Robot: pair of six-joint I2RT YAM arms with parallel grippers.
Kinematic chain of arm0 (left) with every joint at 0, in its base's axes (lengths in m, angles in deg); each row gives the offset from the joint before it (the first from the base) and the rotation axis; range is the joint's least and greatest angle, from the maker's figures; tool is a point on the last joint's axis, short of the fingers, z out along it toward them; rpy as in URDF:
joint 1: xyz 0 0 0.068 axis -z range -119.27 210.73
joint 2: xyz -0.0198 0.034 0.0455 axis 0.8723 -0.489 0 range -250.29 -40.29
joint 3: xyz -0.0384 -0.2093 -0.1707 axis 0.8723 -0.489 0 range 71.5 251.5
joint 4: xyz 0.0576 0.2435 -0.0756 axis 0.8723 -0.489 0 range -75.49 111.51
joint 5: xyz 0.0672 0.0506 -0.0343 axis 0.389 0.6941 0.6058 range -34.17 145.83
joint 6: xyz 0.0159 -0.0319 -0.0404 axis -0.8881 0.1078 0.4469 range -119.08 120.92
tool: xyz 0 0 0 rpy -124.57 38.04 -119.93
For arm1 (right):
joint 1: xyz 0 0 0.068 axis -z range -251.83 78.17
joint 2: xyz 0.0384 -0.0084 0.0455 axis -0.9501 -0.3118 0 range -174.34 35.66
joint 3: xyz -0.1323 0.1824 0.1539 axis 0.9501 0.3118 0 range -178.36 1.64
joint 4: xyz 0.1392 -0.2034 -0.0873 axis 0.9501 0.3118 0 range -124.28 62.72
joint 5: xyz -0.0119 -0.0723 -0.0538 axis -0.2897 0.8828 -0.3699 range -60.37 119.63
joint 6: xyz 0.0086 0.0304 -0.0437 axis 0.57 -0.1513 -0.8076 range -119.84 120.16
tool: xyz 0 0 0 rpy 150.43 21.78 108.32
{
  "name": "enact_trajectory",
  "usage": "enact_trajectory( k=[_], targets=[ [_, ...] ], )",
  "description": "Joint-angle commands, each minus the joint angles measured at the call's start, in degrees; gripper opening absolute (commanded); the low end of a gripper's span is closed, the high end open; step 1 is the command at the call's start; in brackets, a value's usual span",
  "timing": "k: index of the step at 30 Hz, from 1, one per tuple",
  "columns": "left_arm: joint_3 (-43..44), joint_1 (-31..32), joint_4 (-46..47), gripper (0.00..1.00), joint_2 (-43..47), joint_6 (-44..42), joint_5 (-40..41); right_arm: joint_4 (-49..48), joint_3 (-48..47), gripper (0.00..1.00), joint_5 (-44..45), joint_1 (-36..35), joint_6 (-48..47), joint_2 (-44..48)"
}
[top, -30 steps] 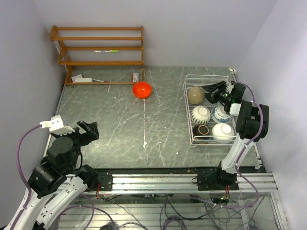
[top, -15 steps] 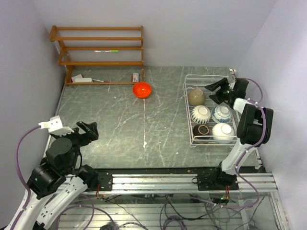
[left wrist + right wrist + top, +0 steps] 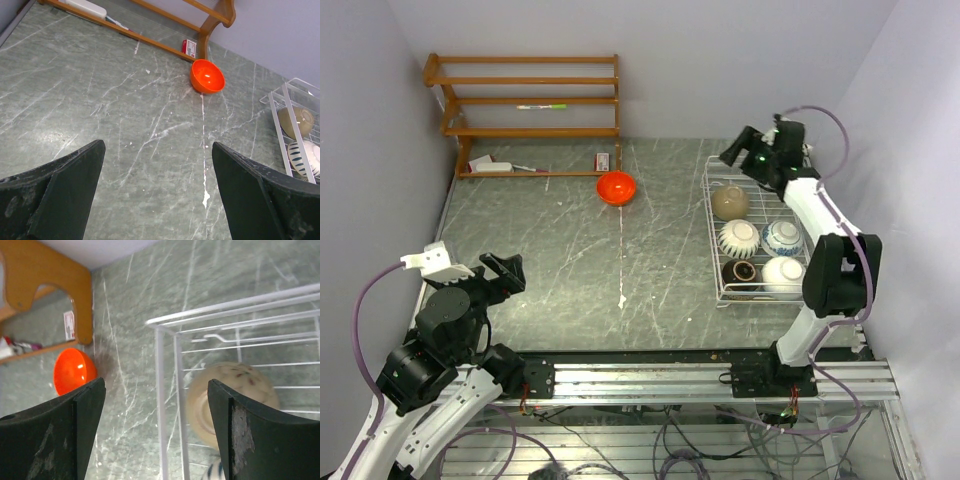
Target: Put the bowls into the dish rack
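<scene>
Overhead view: fixed high above and behind both arm bases, looking down on the whole surface (image 3: 570,260), with the wooden shelf (image 3: 525,100) far beyond the tools. Left wrist view: low and close behind the left tool (image 3: 157,145), facing forward over the surface, its dark fingers (image 3: 60,190) filling the lower corners. Right wrist view: looking steeply down past the right tool (image 3: 156,382), very near a corner of the dish rack (image 3: 160,365). All three views share the orange-red bowl (image 3: 616,187) and the cream bowl (image 3: 728,200), which sits just beneath the right tool.
</scene>
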Motion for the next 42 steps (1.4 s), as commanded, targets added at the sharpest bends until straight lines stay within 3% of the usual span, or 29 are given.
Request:
enact_trajectory(
  k=[1,6,15,21,24,34,39,42],
  targets=[
    [0.83,0.51,0.9,0.99,0.08,0.03,0.35,10.77,-4.34,0.83,15.55,-6.29,-9.1,-0.81],
    [0.85,0.47,0.99,0.99,0.2,-0.06,0.19,12.65,-3.47,0.86,20.62,-8.64,-10.72,-0.19],
    [0.75,0.51,1.08,0.99,0.73,-0.07,0.08,6.79,1.85,0.87,-1.63,-8.68,-10.88,0.07],
    [0.83,0.59,1.07,0.99,0.63,-0.18,-0.05,3.9,5.64,0.87,-3.71,-8.73,-10.1,-0.7],
    [0.86,0.57,1.09,0.99,0.69,-0.09,-0.07,5.1,5.71,0.87,-0.6,-8.79,-10.39,-1.42],
    [0.71,0.49,1.28,0.99,1.1,-0.22,-0.33,1.12,10.8,0.88,22.53,-8.58,-8.41,1.93],
    [0.77,0.59,1.33,0.99,0.97,-0.33,-0.52,1.16,12.01,0.88,29.59,-7.66,-5.26,2.47],
    [0.75,0.56,1.33,0.99,1.01,-0.33,-0.49,-0.97,14.57,0.88,29.02,-6.63,-3.77,4.85]
  ],
)
